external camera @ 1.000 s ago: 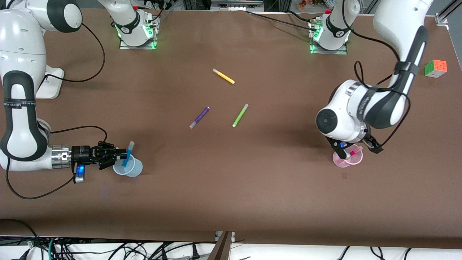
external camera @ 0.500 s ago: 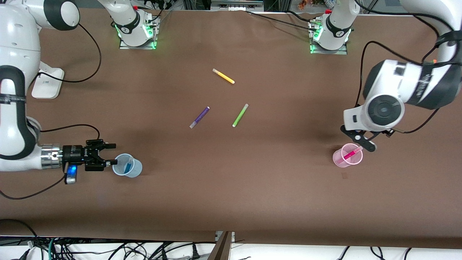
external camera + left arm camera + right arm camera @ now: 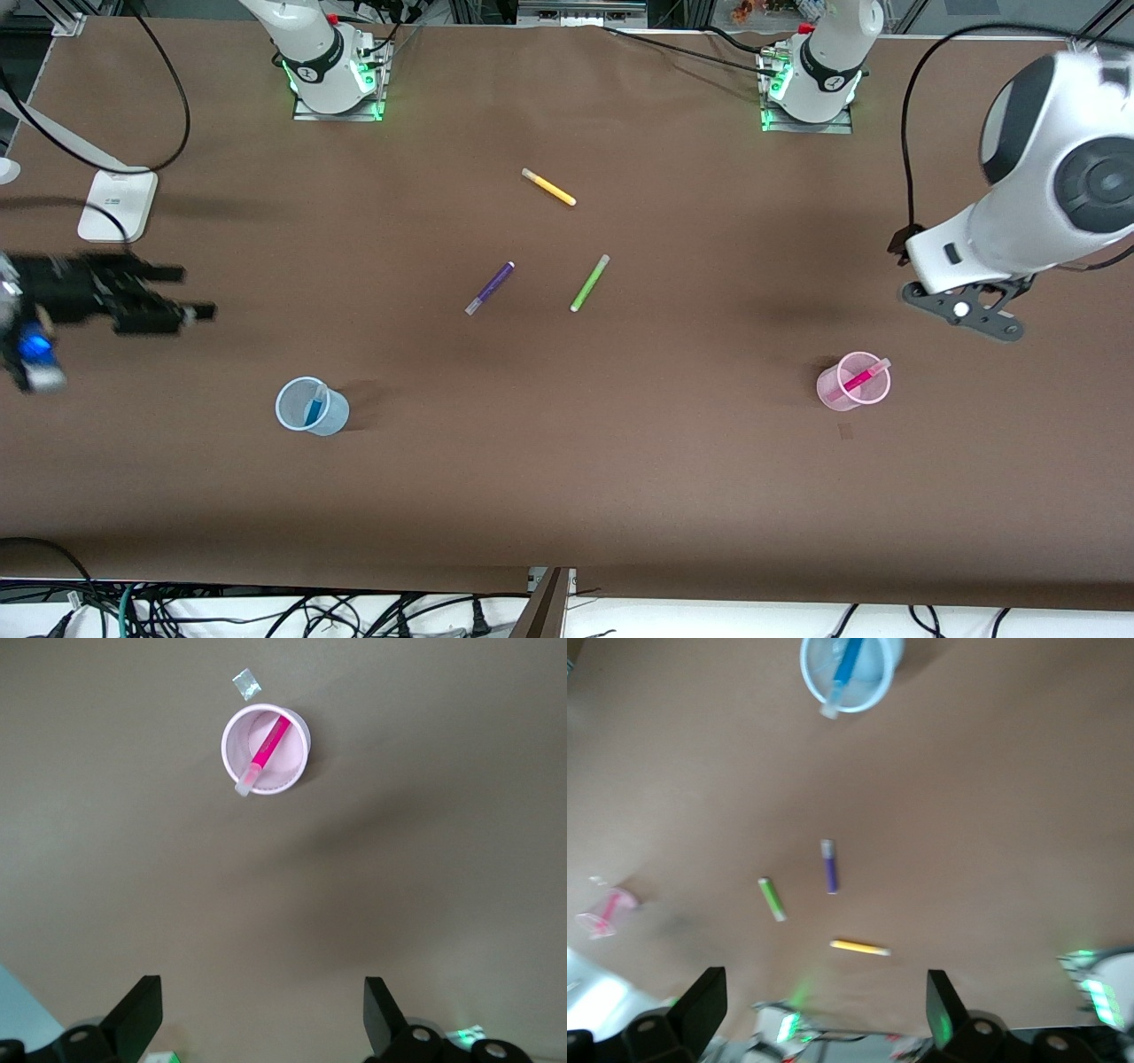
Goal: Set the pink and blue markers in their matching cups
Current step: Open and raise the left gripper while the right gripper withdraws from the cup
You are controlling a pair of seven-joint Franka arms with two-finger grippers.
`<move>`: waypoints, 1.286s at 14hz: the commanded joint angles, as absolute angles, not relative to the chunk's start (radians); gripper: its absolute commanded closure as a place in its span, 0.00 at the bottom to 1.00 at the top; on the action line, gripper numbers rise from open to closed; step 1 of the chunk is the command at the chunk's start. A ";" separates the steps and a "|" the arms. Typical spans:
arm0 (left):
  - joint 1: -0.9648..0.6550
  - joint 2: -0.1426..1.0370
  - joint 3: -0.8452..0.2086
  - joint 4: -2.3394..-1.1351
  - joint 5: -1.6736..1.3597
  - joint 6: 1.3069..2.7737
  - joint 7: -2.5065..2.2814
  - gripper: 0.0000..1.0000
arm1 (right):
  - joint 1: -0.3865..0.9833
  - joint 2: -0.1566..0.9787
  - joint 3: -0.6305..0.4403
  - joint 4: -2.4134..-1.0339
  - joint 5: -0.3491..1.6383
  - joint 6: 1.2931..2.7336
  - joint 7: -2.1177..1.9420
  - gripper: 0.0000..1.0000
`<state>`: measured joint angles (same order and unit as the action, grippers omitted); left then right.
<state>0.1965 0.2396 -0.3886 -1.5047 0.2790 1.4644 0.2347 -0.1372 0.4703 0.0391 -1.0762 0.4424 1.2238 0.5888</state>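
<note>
Fingers of the left gripper (image 3: 257, 1019) stood spread and empty above bare table near the pink cup (image 3: 852, 383), which held the pink marker (image 3: 858, 379). The right gripper (image 3: 824, 1010), also splayed and empty, hung over its own end; the blue marker (image 3: 313, 408) leaned in the blue cup (image 3: 310, 406). Both markers looked light, stiff and slick, best pinched mid-barrel; the thin cups would likely tip.

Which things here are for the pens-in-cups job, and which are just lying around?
For the job:
- pink pen, in the pink cup
- blue pen, in the blue cup

Just lying around:
- yellow pen
- purple pen
- green pen
- white stand

Both open grippers, left and right, hold nothing.
</note>
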 commanded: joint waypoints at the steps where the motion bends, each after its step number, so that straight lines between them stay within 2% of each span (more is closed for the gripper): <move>1: 0.199 0.253 -0.385 -1.395 0.253 1.365 0.216 0.00 | -0.097 0.342 0.040 -1.115 0.283 1.151 0.556 0.01; 4: 0.213 0.242 -0.365 -1.370 0.206 1.338 0.213 0.00 | -0.054 0.264 0.040 -1.123 0.136 1.085 0.474 0.01; 5: 0.197 0.224 -0.318 -1.368 0.148 1.338 0.192 0.00 | -0.045 0.238 0.047 -1.138 0.088 1.071 0.439 0.01; 8: 0.047 0.144 -0.079 -1.435 -0.018 1.364 0.103 0.00 | -0.041 0.166 0.080 -1.270 0.015 1.127 0.382 0.01; 9: -0.019 0.111 0.019 -1.487 -0.046 1.411 0.059 0.00 | -0.041 0.152 0.081 -1.316 0.014 1.159 0.382 0.01; 10: -0.047 0.051 0.056 -1.579 -0.051 1.487 0.020 0.00 | -0.040 0.143 0.083 -1.359 0.012 1.193 0.382 0.01; 12: -0.048 -0.100 0.058 -1.797 -0.038 1.682 0.005 0.00 | -0.040 0.124 0.093 -1.381 0.008 1.223 0.347 0.01; 13: -0.048 -0.139 0.061 -1.859 -0.035 1.745 0.005 0.00 | -0.040 0.124 0.097 -1.381 -0.001 1.224 0.312 0.00; 18: -0.048 -0.130 0.054 -1.850 0.005 1.750 0.002 0.00 | -0.040 0.126 0.117 -1.381 -0.046 1.221 0.183 0.00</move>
<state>-0.0315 -0.1173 0.0482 -1.8314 -0.0204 1.7272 0.0196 -0.0365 0.1589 0.1065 -1.3410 -0.0241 1.2088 0.2133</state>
